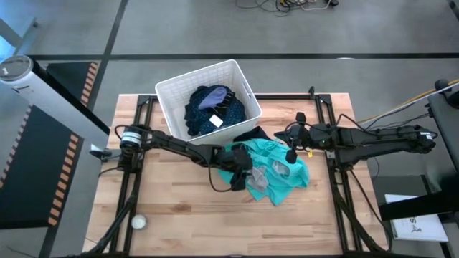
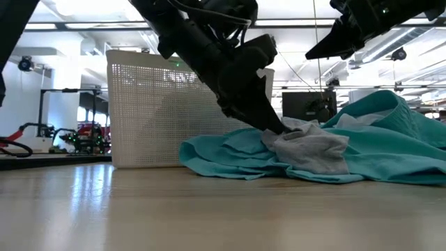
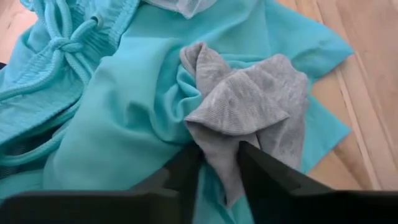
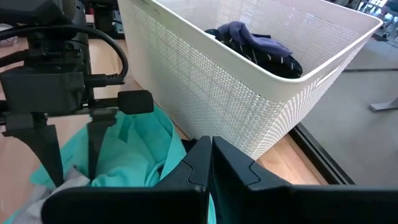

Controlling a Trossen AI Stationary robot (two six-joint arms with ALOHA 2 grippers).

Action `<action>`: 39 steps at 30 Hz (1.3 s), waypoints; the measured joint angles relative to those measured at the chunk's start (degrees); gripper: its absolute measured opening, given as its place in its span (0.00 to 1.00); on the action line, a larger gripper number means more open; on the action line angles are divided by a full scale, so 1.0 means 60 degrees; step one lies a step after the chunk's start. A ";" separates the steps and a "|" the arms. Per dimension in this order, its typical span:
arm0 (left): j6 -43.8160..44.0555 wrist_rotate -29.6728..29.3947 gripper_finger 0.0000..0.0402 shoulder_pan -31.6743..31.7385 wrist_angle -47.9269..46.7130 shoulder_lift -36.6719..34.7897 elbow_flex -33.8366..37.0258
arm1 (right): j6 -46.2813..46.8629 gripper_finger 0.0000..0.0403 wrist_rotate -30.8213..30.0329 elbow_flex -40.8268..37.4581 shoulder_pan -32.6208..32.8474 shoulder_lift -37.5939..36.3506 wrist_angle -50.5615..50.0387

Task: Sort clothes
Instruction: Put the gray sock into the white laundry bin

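Observation:
A teal garment (image 1: 283,183) lies spread on the table in front of the white basket (image 1: 172,93), and a small grey garment (image 3: 249,106) lies on top of it. Navy clothes (image 1: 215,107) lie in the basket. My left gripper (image 3: 221,177) is down on the grey garment and closing on it. My right gripper (image 4: 211,165) is shut and empty. It hovers above the teal garment's far side, near the basket (image 4: 249,87). A bit of dark cloth (image 1: 252,135) shows between the basket and the teal garment. My left gripper is closing its two fingers around a bunched fold of the grey garment (image 3: 219,163). The fingers slant down from the table's left side (image 2: 273,127). The grey garment lies slack on the teal garment (image 2: 390,139), not lifted.
The basket stands at the table's far middle. A small pale round thing (image 1: 138,222) lies near the front left corner. Bare wood (image 1: 186,208) shows along the near side. Black frame rails (image 1: 129,179) run along both sides of the table.

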State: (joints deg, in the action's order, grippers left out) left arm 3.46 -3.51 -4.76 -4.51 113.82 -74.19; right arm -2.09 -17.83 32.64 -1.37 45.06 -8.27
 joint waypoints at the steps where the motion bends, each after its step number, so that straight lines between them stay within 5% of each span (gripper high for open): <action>1: -0.0007 0.0003 0.17 -0.0003 -0.0003 -0.0003 0.0000 | 0.0000 0.00 -0.0001 -0.0001 0.0000 0.0000 0.0000; 5: 0.0017 0.0325 0.02 0.0000 -0.0073 -0.0119 0.0007 | 0.0000 0.00 -0.0002 -0.0003 0.0000 0.0000 0.0000; 20: -0.0581 0.0362 0.00 -0.0074 -0.0782 -0.2971 0.0015 | 0.0007 0.00 -0.0002 0.0000 0.0000 0.0000 -0.0067; 39: -0.2885 -0.3004 0.00 0.1151 -0.1007 -0.6981 0.0011 | 0.0033 0.00 -0.0002 0.0000 0.0000 0.0000 -0.0062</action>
State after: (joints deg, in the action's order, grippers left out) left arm -13.85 -21.53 2.15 -10.56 71.93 -74.13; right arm -1.89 -17.85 32.64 -1.37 45.06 -8.64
